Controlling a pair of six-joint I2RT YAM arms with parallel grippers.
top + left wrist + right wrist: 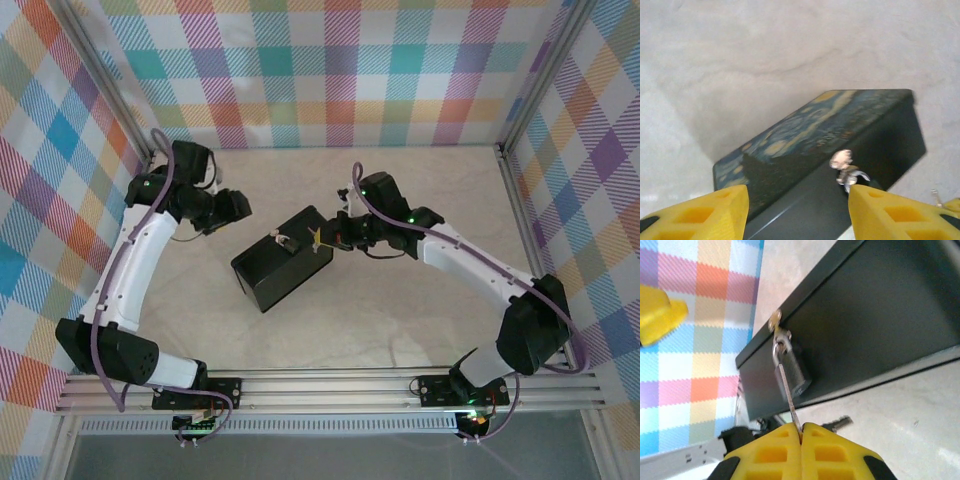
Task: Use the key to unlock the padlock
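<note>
Right wrist view: right gripper (801, 432) fingers pinched shut on the thin silver key (788, 395), its blade slanting up across the padlock (794, 372). The padlock hangs by its shackle from the hasp (775, 320) on the dark side wall of the box (870, 315). Whether the blade sits in the keyhole, cannot tell. Left wrist view: left gripper (798, 202) fingers stand apart, nothing between them, near the box's painted lid.

Bright, even light, soft shadows; the left wrist view is blurred.
</note>
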